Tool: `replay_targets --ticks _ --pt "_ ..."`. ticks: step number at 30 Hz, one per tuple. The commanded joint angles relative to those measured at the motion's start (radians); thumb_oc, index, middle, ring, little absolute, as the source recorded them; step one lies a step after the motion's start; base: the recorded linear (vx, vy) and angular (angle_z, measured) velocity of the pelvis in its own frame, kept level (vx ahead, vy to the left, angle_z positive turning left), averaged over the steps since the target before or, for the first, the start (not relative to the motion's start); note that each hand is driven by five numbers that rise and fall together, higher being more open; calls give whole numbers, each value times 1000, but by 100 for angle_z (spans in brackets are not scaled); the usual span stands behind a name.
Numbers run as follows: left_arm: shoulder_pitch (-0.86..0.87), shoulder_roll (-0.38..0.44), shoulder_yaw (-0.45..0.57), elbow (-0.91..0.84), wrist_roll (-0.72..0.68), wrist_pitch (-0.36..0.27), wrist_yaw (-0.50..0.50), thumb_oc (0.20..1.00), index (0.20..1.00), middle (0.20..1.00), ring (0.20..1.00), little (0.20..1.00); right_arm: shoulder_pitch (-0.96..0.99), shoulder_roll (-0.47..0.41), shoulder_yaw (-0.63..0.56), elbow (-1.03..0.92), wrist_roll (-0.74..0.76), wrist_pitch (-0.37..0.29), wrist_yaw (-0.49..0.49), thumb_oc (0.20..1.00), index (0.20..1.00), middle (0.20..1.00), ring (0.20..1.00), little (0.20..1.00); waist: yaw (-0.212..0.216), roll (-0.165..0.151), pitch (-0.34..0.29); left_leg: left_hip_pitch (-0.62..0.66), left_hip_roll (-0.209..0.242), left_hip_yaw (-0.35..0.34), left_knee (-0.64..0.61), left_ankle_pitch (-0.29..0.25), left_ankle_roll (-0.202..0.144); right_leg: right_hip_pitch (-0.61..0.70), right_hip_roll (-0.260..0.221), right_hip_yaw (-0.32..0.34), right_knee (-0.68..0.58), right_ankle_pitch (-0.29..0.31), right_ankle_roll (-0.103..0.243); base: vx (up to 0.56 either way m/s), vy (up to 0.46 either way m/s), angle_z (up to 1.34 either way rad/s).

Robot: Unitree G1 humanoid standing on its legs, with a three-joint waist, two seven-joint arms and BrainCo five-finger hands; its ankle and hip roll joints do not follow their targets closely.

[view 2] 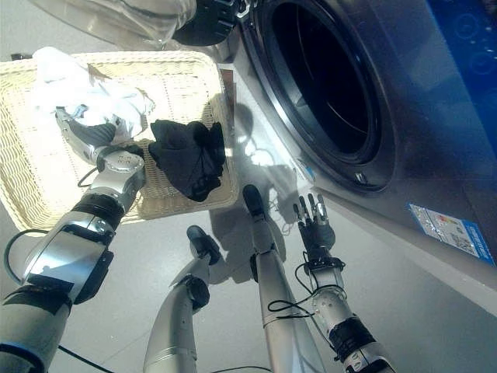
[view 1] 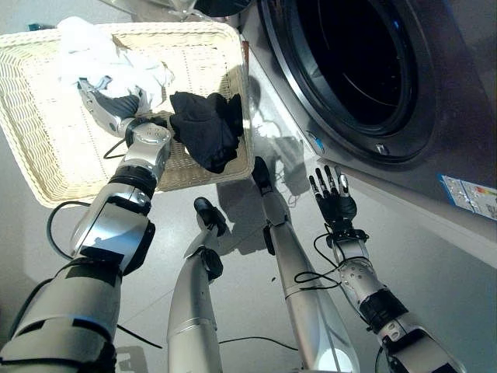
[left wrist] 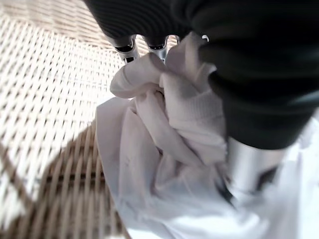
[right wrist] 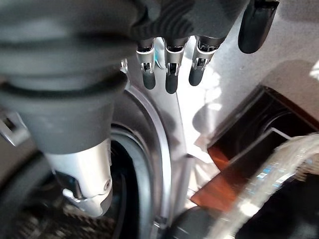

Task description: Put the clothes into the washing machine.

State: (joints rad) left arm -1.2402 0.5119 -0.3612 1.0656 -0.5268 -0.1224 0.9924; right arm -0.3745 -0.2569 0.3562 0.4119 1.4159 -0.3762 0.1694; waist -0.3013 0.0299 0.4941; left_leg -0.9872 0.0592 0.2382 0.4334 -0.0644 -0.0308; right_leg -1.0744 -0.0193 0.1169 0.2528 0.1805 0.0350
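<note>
White cloth (view 1: 101,54) lies bunched at the basket's (view 1: 46,132) far side, with the left hand (view 1: 116,105) reaching into it, fingers curled into its folds. A black garment (view 1: 206,128) lies against the basket wall nearest the washer (view 1: 435,93). The right hand (view 1: 332,198) hangs apart below the drum, fingers straight, empty.

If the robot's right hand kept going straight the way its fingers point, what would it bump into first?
Probably the washing machine. The right hand is open below its front, fingers aimed up at the grey panel under the round door opening. Nothing shows in between, though depth is hard to judge.
</note>
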Motion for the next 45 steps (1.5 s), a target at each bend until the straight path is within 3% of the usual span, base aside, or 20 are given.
replay_targets --ticks 1,4,8,13,17,18,22,28,29,32,33,34,37,41,45 --pt "-8 -1 3 -79 -43 -52 -75 200 200 200 200 200 37 -1 25 -117 -198 -4 -16 1000 1000 1000 1000 1000 -1 -44 26 33 -68 -18 -48 1 -10 28 65 -55 70 -151 14 -12 -5 6" --pt "44 14 15 -149 -22 -62 -42 200 200 200 200 200 40 -44 45 -159 -350 -42 -28 1000 1000 1000 1000 1000 23 -38 26 56 -70 -31 -85 28 -17 59 62 -69 58 -158 11 -26 -13 11" --pt "91 34 33 -183 -8 -54 0 200 200 200 200 200 46 -65 37 -203 -383 -56 -27 1000 1000 1000 1000 1000 41 -33 26 87 -68 -38 -118 49 -24 92 55 -86 47 -163 11 -37 -18 17" --pt "192 50 86 -218 -24 -92 11 200 200 200 200 200 53 -78 26 -275 -441 -65 -57 1000 1000 1000 1000 1000 74 -21 26 147 -73 -59 -167 76 -30 157 48 -111 37 -177 9 -55 7 14" --pt "263 58 106 -266 3 -95 -11 200 200 200 200 200 41 -103 29 -324 -561 -63 -118 1000 1000 1000 1000 1000 100 -16 26 185 -78 -74 -182 93 -32 201 43 -129 47 -185 6 -91 6 13" --pt "274 60 110 -282 20 -97 -19 200 200 200 200 200 24 -112 29 -334 -603 -55 -143 1000 1000 1000 1000 1000 106 -16 26 169 -78 -66 -188 123 -27 186 41 -135 46 -160 0 -122 -15 18" --pt "330 64 117 -325 73 -97 -73 200 200 200 200 200 -3 -142 24 -335 -679 -34 -181 1000 1000 1000 1000 1000 132 -8 26 197 -81 -83 -200 131 -26 221 36 -152 58 -174 -1 -62 -4 19" --pt "416 49 120 -484 154 -206 -298 200 200 200 200 200 -78 -176 20 -333 -809 105 -178 1000 1000 1000 1000 1000 186 10 26 250 -86 -110 -259 152 -24 278 34 -184 60 -190 3 -42 -23 18" --pt "449 38 125 -589 138 -232 -435 200 200 200 200 200 -120 -194 28 -324 -905 146 -202 1000 1000 1000 1000 1000 211 17 26 270 -90 -123 -285 161 -22 299 30 -201 49 -188 5 -49 -64 26" --pt "496 26 129 -691 62 -269 -625 200 200 200 200 200 -167 -213 34 -309 -1012 193 -224 1000 1000 1000 1000 1000 235 25 26 286 -97 -138 -303 167 -19 316 25 -217 38 -184 7 -36 -52 27" --pt "529 16 123 -781 25 -267 -740 200 200 200 200 200 -201 -232 41 -297 -1073 233 -216 1000 1000 1000 1000 1000 251 30 26 292 -102 -147 -304 166 -17 323 20 -228 35 -183 9 -31 -40 25" --pt "539 17 120 -807 13 -262 -761 200 200 200 200 200 -210 -236 42 -297 -1083 246 -214 1000 1000 1000 1000 1000 254 31 26 293 -104 -150 -304 166 -16 324 19 -230 35 -183 9 -35 -44 17" --pt "597 0 98 -966 -85 -240 -960 200 200 200 200 200 -266 -263 71 -296 -1158 326 -162 1000 1000 1000 1000 1000 281 42 26 300 -114 -168 -307 165 -9 334 13 -246 36 -184 9 -24 -35 18" --pt "602 -6 68 -1039 -141 -205 -1049 200 200 200 200 200 -305 -268 102 -288 -1164 369 -110 1000 1000 1000 1000 1000 292 47 26 304 -120 -176 -304 164 -5 341 7 -257 39 -186 10 -17 -25 17" --pt "593 -14 19 -1111 -221 -128 -1151 200 200 200 200 200 -349 -259 158 -286 -1153 409 -64 1000 1000 1000 1000 1000 301 51 26 307 -126 -180 -297 162 0 346 -2 -268 43 -186 11 -13 -11 4"
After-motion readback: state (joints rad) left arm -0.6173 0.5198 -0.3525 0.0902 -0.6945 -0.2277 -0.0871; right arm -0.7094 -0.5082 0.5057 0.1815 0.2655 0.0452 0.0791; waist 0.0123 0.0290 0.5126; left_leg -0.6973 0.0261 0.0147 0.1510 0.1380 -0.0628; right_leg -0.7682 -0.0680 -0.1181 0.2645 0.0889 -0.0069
